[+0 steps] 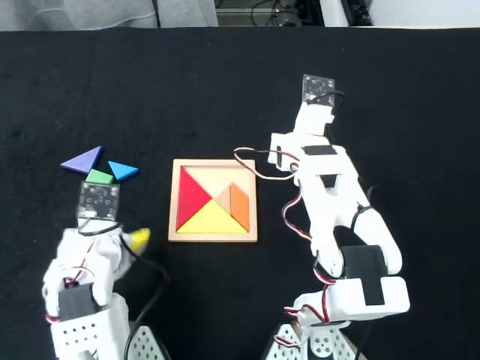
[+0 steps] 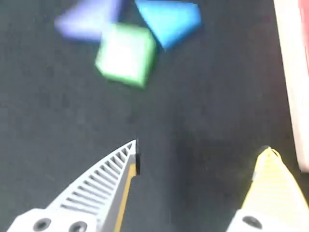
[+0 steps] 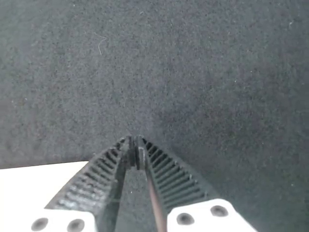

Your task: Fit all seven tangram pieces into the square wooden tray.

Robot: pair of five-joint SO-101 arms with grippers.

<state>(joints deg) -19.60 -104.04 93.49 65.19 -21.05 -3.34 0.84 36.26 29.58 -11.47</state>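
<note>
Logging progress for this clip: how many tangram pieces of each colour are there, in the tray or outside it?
red piece: 1, in tray
yellow piece: 1, in tray
orange piece: 1, in tray
peach piece: 1, in tray
purple piece: 1, outside
blue piece: 1, outside
green piece: 1, outside
Total: 7

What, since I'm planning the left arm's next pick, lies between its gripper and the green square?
Nothing visible does. Bare black cloth lies between the open left gripper and the green square; the blue triangle and the purple piece sit beyond the square, on its far side.
</note>
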